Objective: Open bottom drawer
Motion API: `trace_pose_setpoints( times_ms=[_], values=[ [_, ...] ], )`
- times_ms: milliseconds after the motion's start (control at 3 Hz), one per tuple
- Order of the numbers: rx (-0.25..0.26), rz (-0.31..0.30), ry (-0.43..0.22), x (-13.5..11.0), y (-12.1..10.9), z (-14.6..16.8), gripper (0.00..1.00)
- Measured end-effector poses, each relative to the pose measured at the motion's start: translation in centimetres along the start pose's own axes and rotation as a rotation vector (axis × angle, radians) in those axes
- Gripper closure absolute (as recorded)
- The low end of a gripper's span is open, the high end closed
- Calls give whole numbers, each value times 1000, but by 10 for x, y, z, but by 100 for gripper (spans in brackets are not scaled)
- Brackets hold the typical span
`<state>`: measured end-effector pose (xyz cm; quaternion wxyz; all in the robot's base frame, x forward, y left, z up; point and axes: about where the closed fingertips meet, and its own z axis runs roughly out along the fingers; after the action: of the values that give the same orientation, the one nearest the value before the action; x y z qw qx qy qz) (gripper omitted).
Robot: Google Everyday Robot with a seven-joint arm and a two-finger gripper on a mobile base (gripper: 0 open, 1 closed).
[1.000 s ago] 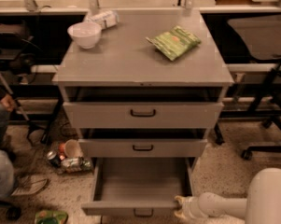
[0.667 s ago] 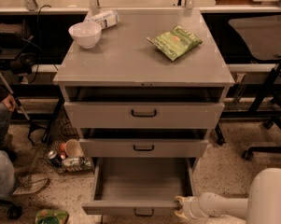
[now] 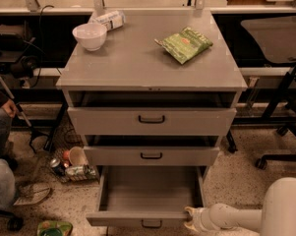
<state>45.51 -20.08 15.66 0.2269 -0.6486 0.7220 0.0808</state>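
The grey cabinet [image 3: 152,63] has three drawers. The bottom drawer [image 3: 148,191] is pulled far out, its plain grey inside showing bare. Its narrow front [image 3: 113,219] runs along the lower edge of the view, with the small black loop handle [image 3: 151,224] fully in view. My gripper [image 3: 191,219], on a white arm [image 3: 255,215] coming in from the lower right, is at the right end of the drawer's front. The mid-sized drawer [image 3: 151,156] and the tall top drawer [image 3: 151,120] each stand slightly out.
On the cabinet top are a white bowl [image 3: 90,36], a green chip bag [image 3: 184,44] and a lying bottle [image 3: 108,19]. Cans and a cup [image 3: 71,164] sit on the floor at the left. A seated person [image 3: 0,151] is at the far left. Chair legs [image 3: 280,146] are at the right.
The view is unchanged, so the cabinet looks the same size. The drawer stays pulled out and my gripper stays at its front right corner.
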Motion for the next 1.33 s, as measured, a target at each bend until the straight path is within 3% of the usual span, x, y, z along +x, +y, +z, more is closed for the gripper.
trace_pose_setpoints(
  times_ms=[667,1000,1333],
  values=[
    [0,0,0,0,0,0,100],
    [0,0,0,0,0,0,85],
    [0,0,0,0,0,0,61]
  ],
)
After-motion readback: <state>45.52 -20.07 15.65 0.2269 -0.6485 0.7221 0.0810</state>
